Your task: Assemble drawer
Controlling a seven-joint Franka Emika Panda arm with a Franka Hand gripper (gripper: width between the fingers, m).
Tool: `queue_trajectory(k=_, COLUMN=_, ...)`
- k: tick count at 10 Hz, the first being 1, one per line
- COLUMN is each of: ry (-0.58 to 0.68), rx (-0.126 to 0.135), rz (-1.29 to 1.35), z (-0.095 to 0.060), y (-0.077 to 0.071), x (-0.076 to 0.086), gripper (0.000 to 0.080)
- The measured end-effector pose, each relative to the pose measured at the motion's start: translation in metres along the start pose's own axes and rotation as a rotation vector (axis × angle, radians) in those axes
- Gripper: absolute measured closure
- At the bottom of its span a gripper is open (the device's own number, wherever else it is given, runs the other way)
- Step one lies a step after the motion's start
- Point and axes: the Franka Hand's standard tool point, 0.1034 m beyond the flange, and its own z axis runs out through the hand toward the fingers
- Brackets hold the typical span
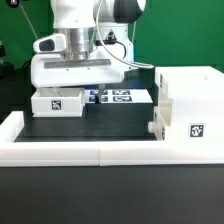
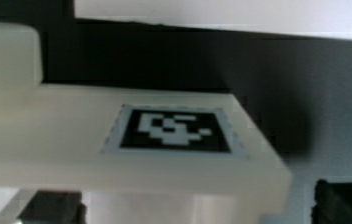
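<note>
A small white open-top tray point(image 1: 58, 102) with a black-and-white tag lies on the black table at the exterior view's left. My gripper point(image 1: 62, 91) hangs low right over it. In the wrist view the tray point(image 2: 84, 120) and its tag point(image 2: 176, 130) fill the picture. My gripper point(image 2: 194, 206) straddles a side wall of the tray, with one dark fingertip point(image 2: 52, 206) inside the tray and the other outside it. The jaws stand open. The tall white cabinet shell point(image 1: 190, 100) stands at the exterior view's right. A second tray does not show clearly.
The marker board point(image 1: 118, 97) lies flat behind and to the right of the tray. The long low white border wall point(image 1: 80, 150) runs along the front and up the left side. A small white piece point(image 1: 157, 129) juts from the cabinet's lower left.
</note>
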Motion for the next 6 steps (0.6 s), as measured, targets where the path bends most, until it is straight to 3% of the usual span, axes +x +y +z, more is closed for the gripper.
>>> queue_trajectory(k=3, ry=0.011, rx=-0.007, rz=0.001, z=0.0014, y=0.0001, x=0.0011, gripper=0.015)
queue_trajectory(k=4, ry=0.02, rx=-0.011, rz=0.0, z=0.0015, y=0.0004, x=0.0026, gripper=0.0276)
queue_trajectory(k=5, ry=0.02, rx=-0.011, rz=-0.002, z=0.0015, y=0.0004, x=0.0027, gripper=0.0276)
queue_trajectory(k=6, ry=0.02, rx=-0.011, rz=-0.002, z=0.0015, y=0.0004, x=0.0027, gripper=0.0416)
